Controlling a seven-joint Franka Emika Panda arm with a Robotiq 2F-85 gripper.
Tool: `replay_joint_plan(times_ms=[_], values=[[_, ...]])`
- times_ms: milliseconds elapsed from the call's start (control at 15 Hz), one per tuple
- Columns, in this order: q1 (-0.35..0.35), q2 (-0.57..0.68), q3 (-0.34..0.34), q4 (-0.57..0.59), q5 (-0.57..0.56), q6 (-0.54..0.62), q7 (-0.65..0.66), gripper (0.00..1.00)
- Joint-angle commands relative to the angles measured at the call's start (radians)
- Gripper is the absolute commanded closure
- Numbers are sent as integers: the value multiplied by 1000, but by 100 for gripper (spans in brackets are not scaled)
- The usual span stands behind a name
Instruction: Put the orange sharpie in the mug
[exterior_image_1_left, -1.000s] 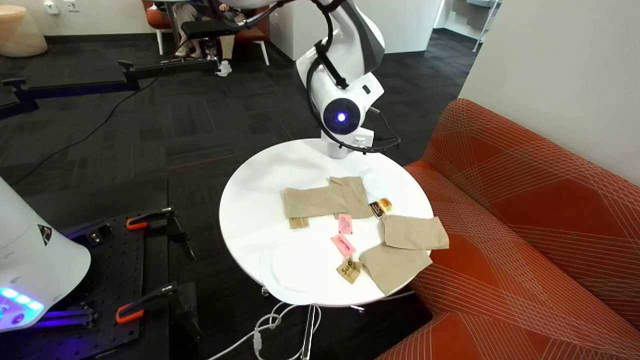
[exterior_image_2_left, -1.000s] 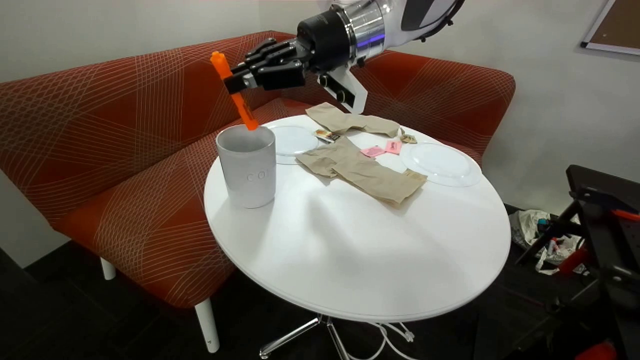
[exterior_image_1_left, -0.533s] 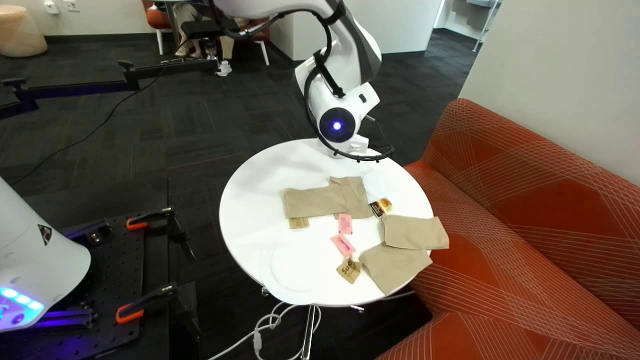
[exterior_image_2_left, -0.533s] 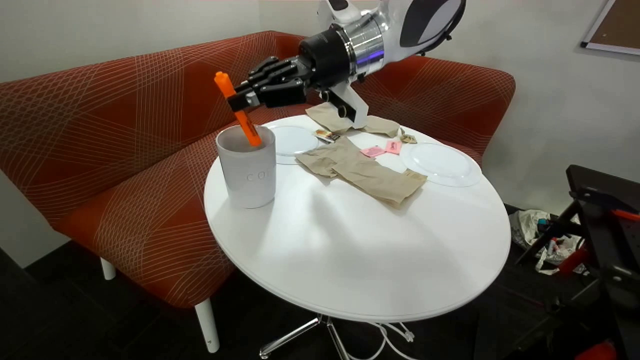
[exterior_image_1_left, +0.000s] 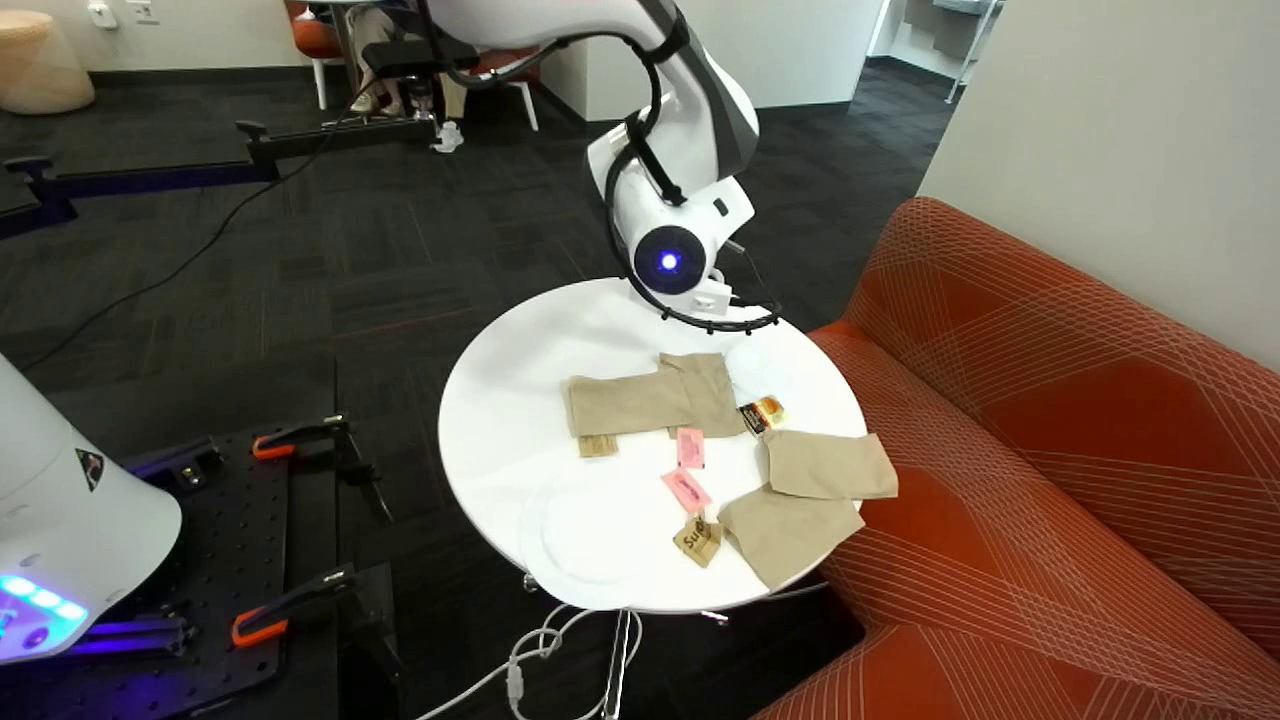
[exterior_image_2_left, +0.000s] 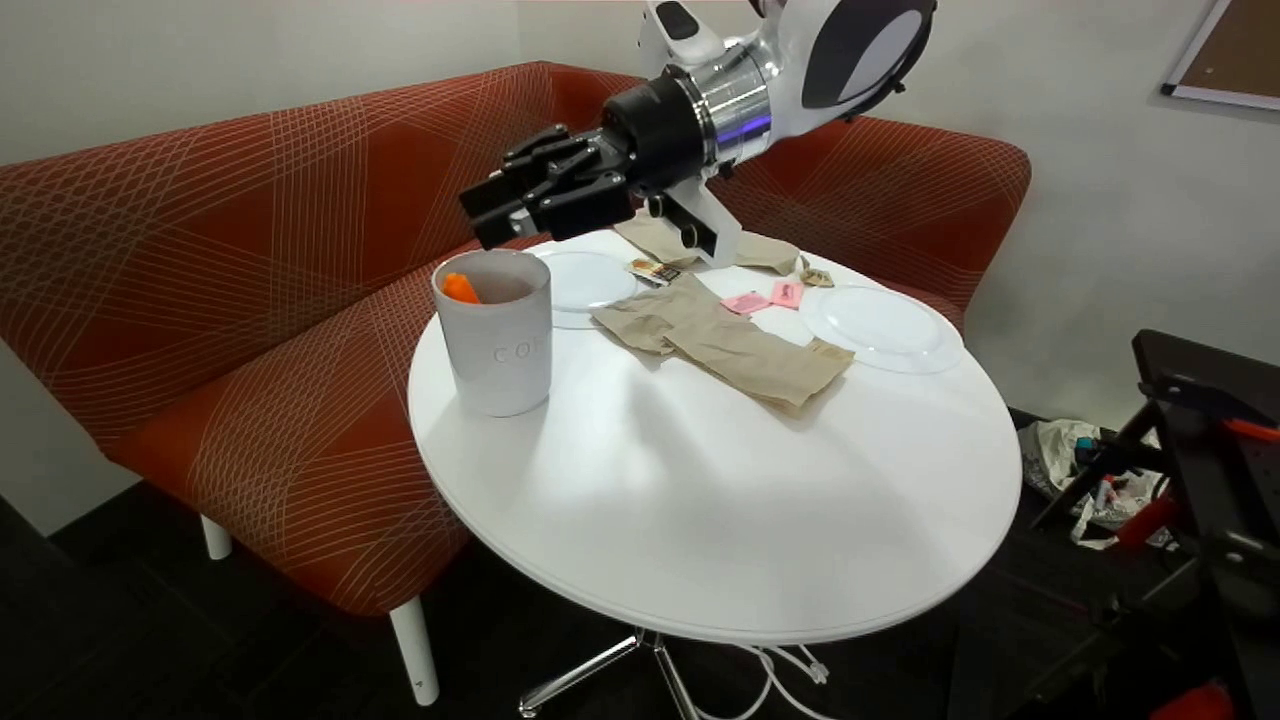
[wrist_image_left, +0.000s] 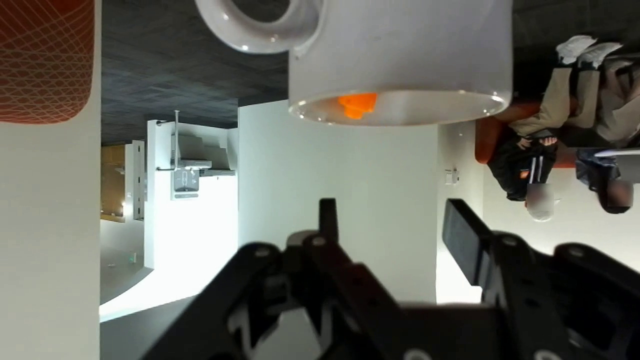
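We see the thin orange marker pen (exterior_image_2_left: 460, 289) inside the white-grey ceramic mug (exterior_image_2_left: 497, 358), one end showing within its mouth. The mug stands upright on the round white table (exterior_image_2_left: 730, 520); above it, the black two-fingered gripper (wrist_image_left: 391, 220) has its jaws spread wide.

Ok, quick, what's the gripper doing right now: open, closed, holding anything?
Black two-fingered robot gripper: open, fingers apart, holding nothing; the orange marker pen is inside the white-grey ceramic mug.
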Motion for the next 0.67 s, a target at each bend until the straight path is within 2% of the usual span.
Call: replay_joint_plan(times_ms=[0, 133, 467, 600], values=[[15, -18, -27, -23, 37, -40, -32, 10], [15, -18, -29, -24, 40, -44, -32, 0], [14, -23, -33, -27, 42, -72, -37, 0], [23, -2, -41, -2, 17, -51, 7, 0]])
